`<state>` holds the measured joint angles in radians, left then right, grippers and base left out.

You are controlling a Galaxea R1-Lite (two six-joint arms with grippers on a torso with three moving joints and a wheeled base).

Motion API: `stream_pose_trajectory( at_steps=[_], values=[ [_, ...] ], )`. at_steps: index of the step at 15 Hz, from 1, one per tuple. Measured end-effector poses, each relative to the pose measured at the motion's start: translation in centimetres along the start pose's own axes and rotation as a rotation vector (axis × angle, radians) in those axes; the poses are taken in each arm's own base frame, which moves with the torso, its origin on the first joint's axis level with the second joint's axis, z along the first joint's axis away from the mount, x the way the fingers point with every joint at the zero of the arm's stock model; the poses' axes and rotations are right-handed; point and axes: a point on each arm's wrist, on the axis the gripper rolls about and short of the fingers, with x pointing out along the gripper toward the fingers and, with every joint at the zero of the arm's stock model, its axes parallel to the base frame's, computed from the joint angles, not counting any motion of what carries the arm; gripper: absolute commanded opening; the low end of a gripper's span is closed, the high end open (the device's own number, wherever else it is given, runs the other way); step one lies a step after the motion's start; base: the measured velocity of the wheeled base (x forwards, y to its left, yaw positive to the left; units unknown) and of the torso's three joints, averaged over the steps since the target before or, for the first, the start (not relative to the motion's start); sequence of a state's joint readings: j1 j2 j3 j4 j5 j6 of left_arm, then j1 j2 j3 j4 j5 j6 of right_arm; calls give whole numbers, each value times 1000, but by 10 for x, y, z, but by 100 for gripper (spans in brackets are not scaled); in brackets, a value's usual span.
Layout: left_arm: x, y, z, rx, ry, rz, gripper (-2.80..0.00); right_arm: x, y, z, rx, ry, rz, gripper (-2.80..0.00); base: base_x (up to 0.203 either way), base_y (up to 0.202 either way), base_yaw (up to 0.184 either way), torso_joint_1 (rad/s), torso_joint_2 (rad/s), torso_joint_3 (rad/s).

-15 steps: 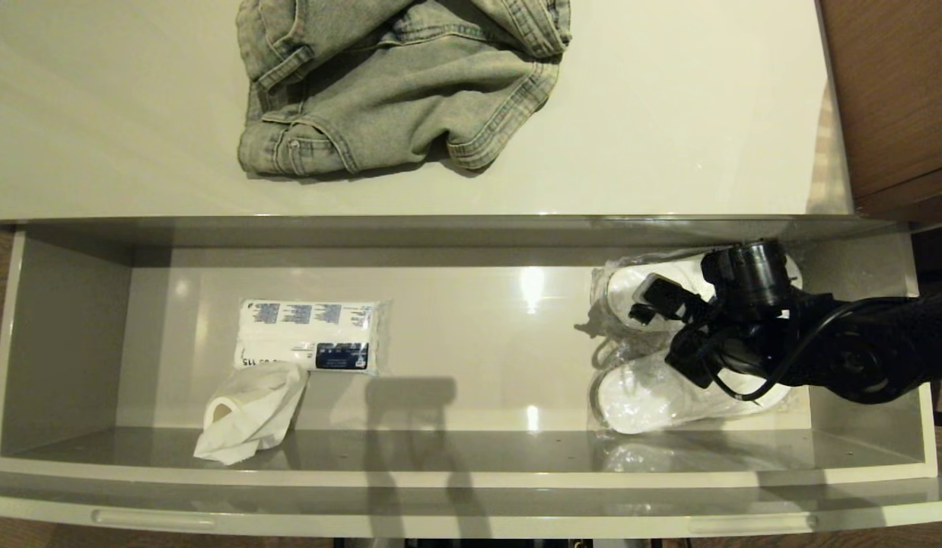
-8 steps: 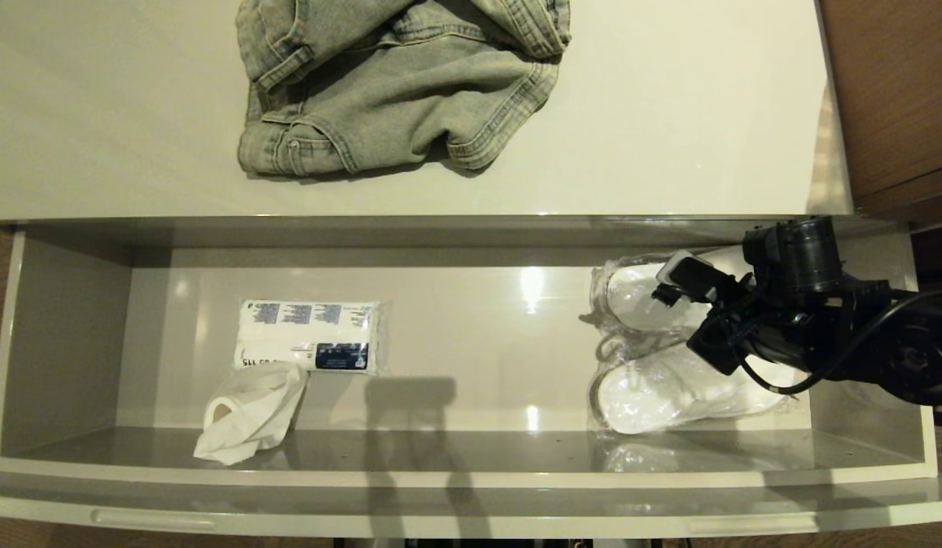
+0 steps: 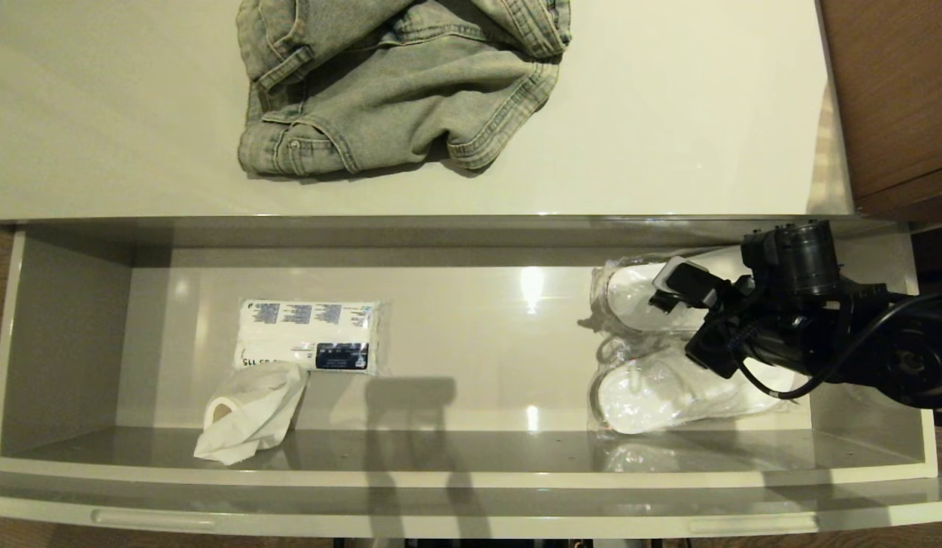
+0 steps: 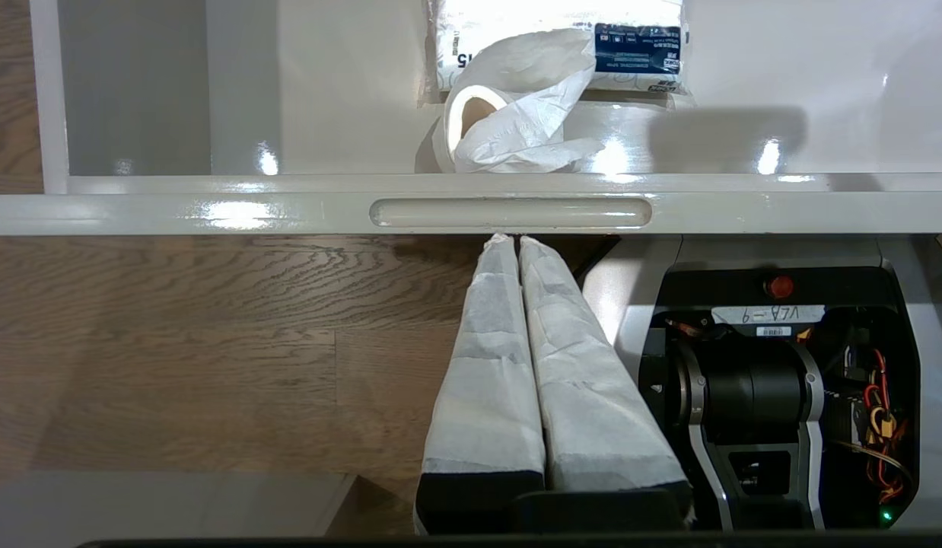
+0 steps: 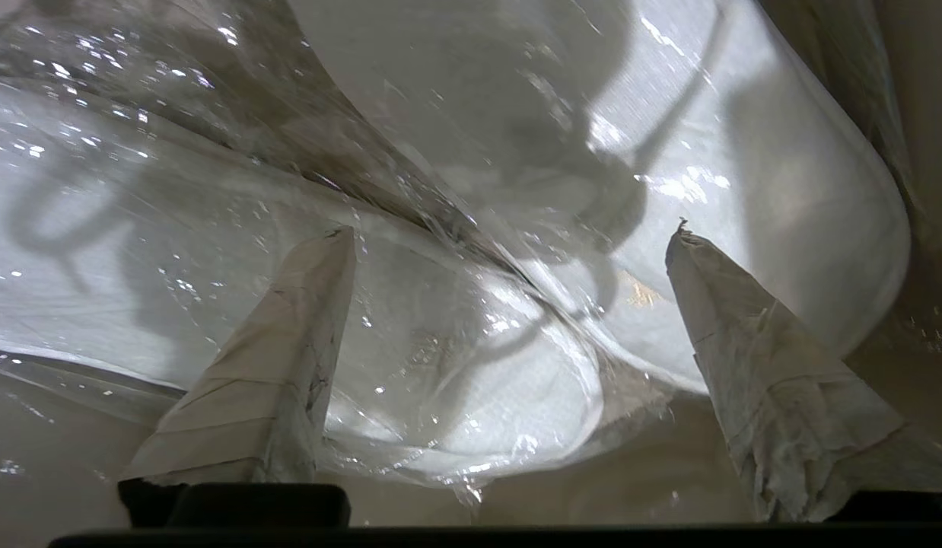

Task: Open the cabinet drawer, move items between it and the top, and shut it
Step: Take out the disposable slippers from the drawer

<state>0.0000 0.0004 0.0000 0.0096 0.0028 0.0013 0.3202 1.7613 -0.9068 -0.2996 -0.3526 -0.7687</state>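
Right wrist view: pincer [image 5: 509, 236] spread over bagged slippers [image 5: 456, 304].

Right gripper [image 3: 688, 316] over bagged slippers [image 3: 653, 384] in open drawer [image 3: 456, 464].

top [image 3: 707, 114]: denim shorts [image 3: 402, 80] | drawer [image 3: 471, 358]: 2 slipper packs [image 3: 653, 384], tissue pack [image 3: 307, 335], crumpled tissue [image 3: 250, 411]

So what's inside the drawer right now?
In the drawer: a tissue pack, a crumpled white tissue against it, and two bagged slipper packs at the right. The open right gripper hovers over these, hiding part of them.
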Motion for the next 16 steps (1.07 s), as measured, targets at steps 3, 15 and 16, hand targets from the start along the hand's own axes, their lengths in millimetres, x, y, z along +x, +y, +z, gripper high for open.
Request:
stream_pose_trajectory(
  at_steps=[3,15,16],
  values=[
    [0,0,0,0,0,0,-280,8,2,4,-47,-56,3,0,0,0,0,0,0,0],
    [0,0,0,0,0,0,-280,53,-5,-12,-267,-142,-66,0,0,0,0,0,0,0],
    [0,0,0,1,0,0,-280,53,-5,-12,-268,-141,-65,0,0,0,0,0,0,0]
  ],
)
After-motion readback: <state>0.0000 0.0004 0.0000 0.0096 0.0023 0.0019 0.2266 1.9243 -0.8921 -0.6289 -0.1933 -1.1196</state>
